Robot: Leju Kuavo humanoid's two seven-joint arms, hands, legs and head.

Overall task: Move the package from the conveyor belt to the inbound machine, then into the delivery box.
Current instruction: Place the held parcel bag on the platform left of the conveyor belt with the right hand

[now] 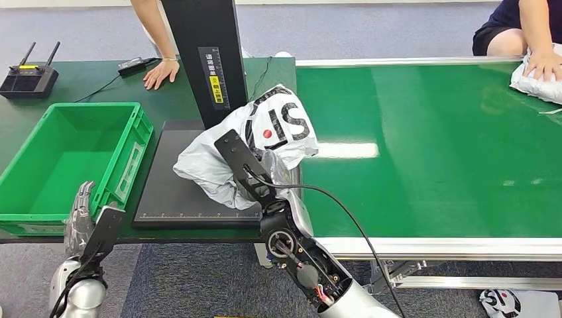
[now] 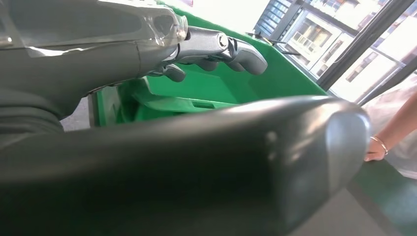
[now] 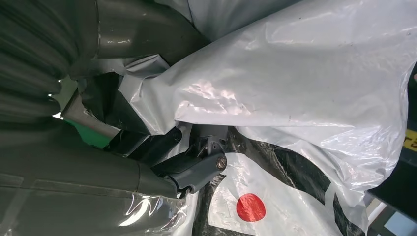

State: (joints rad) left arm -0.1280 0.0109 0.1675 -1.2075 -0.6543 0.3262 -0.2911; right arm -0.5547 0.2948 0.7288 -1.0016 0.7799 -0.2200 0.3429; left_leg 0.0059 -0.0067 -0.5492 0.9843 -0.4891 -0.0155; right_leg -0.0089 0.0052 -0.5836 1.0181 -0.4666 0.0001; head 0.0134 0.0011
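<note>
- Far left on the dark green table: black router with two antennas.
- Green box near the front edge, nothing inside.
- Left hand just beside the box's front corner, fingers loosely spread, holding nothing.
- Black scanner plate with upright black post; a person's hand flat on the table behind.
- White package in the air, partly over the plate, partly over the belt edge, gripped by the right hand.
- Green conveyor belt; another white bag under a person's hand at far right.
</note>
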